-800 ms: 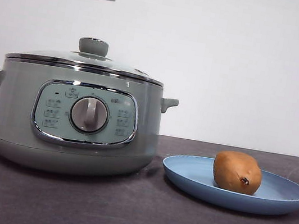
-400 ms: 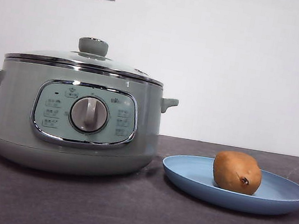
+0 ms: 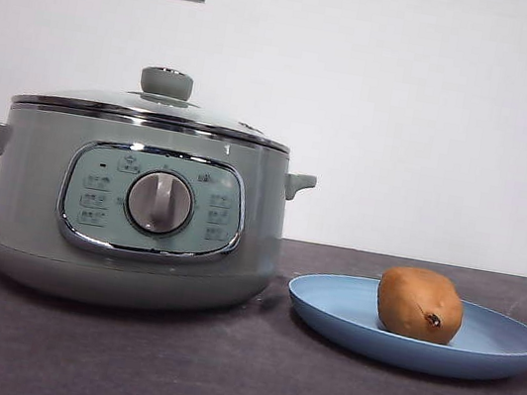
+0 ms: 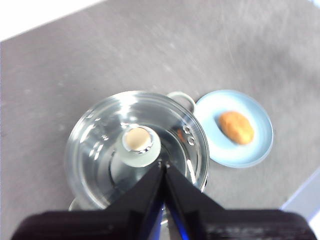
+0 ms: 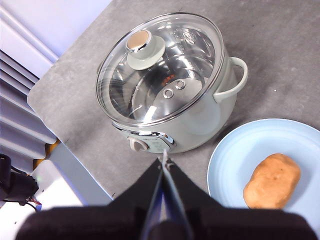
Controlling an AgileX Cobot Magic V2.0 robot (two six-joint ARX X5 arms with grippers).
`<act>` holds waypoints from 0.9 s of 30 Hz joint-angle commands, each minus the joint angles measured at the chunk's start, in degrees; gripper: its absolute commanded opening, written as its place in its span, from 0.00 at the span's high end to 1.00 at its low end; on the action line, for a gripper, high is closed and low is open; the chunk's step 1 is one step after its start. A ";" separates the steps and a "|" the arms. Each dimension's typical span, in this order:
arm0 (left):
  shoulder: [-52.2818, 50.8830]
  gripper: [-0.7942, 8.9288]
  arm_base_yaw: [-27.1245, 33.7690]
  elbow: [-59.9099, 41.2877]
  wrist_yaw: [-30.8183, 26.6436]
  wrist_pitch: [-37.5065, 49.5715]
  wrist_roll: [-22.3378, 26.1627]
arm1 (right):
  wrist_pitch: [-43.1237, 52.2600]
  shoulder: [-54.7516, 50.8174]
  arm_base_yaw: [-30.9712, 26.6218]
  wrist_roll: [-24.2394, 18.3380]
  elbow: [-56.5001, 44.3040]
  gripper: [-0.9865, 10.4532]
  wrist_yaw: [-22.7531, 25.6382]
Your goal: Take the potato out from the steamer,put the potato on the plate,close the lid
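Steamer (image 3: 136, 212) stands on the left of the dark table (image 3: 214, 380), control panel and dial facing the front camera. Lid (image 3: 152, 108) is seated on the steamer's chrome rim, green knob upright on top; closed all round as far as the front view shows. Through the glass the wrist views give only bright metal reflections, so the contents cannot be made out with certainty.

Plate (image 3: 501, 345) sits on the table just right of the steamer, close but apparently not touching. Potato (image 3: 419, 303) lies on the plate, dark spot towards the front.

Left gripper (image 4: 164, 167) hangs high above the lid, jaws pressed together, holding nothing. Right gripper (image 5: 164, 164) hangs high above the steamer's front edge, jaws likewise together and empty.
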 commanded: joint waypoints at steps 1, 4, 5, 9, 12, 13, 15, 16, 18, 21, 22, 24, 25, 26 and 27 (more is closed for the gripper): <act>-5.05 0.92 0.15 -2.99 -3.48 1.62 -7.78 | 0.28 -0.11 0.04 -0.31 0.11 0.91 -0.02; -11.61 0.92 0.17 -12.96 -7.82 11.82 -7.58 | 0.31 -0.11 0.04 -0.31 0.11 0.91 0.00; -14.29 0.92 0.17 -17.68 -7.67 16.31 -7.74 | 0.28 -0.11 0.04 -0.31 0.11 0.91 0.00; -26.21 0.92 2.01 -39.89 -3.50 34.60 -9.66 | 0.28 -0.11 0.04 -0.31 0.11 0.91 0.00; -35.36 0.92 4.79 -57.24 -0.74 49.53 -11.17 | 0.28 -0.11 0.04 -0.31 0.11 0.91 -0.02; -37.92 0.92 5.60 -62.14 0.00 53.96 -11.74 | 0.31 -0.11 0.04 -0.31 0.11 0.91 -0.02; -43.95 0.92 7.23 -72.65 1.53 63.49 -12.63 | 0.28 -0.11 0.04 -0.31 0.11 0.91 0.00; -46.42 0.92 7.80 -76.72 2.19 67.21 -12.94 | 0.28 -0.11 0.04 -0.31 0.11 0.91 0.00; -51.47 0.92 8.90 -84.59 3.30 74.14 -13.35 | 0.28 -0.11 0.04 -0.31 0.11 0.91 0.00; -58.77 0.92 10.56 -94.79 4.46 82.47 -13.73 | 0.28 -0.11 0.04 -0.31 0.11 0.91 0.00; -60.72 0.92 11.02 -97.11 4.46 84.06 -13.97 | 0.28 -0.11 0.04 -0.31 0.11 0.91 -0.02; -64.83 0.92 12.00 -101.59 4.48 86.31 -14.08 | 0.28 -0.11 0.04 -0.31 0.11 0.91 -0.02; -66.42 0.92 12.41 -103.06 4.44 86.49 -14.32 | 0.28 -0.11 0.04 -0.31 0.11 0.91 -0.02; -68.17 0.92 13.03 -104.52 4.39 86.47 -14.62 | 0.28 -0.11 0.04 -0.31 0.11 0.91 -0.02; -69.66 0.92 13.66 -105.79 4.39 86.44 -14.86 | 0.28 -0.11 0.04 -0.31 0.11 0.91 -0.02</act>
